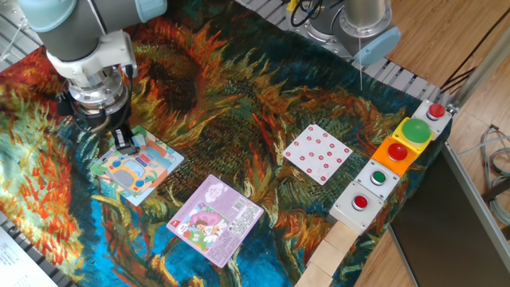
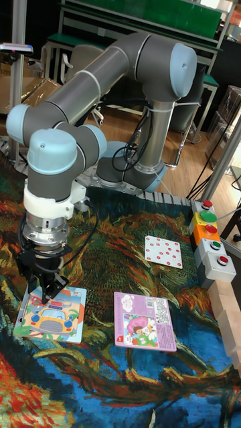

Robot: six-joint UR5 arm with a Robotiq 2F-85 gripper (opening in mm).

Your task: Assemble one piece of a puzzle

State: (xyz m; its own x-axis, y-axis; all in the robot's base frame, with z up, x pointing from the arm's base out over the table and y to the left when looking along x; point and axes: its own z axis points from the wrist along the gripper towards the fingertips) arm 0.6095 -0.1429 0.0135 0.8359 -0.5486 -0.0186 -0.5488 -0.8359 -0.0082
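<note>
Puzzle lay flat on the table's left side, and your hand was low over its far edge; couldn't tell what it pinched, so I'd guess seating the piece was left.

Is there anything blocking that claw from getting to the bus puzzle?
Nothing visible. The gripper is right at the far edge of the bus puzzle; the pink puzzle and the red-dotted card lie off to the side.

Two fixed views — high oblique, low frontal — shared table.
</note>
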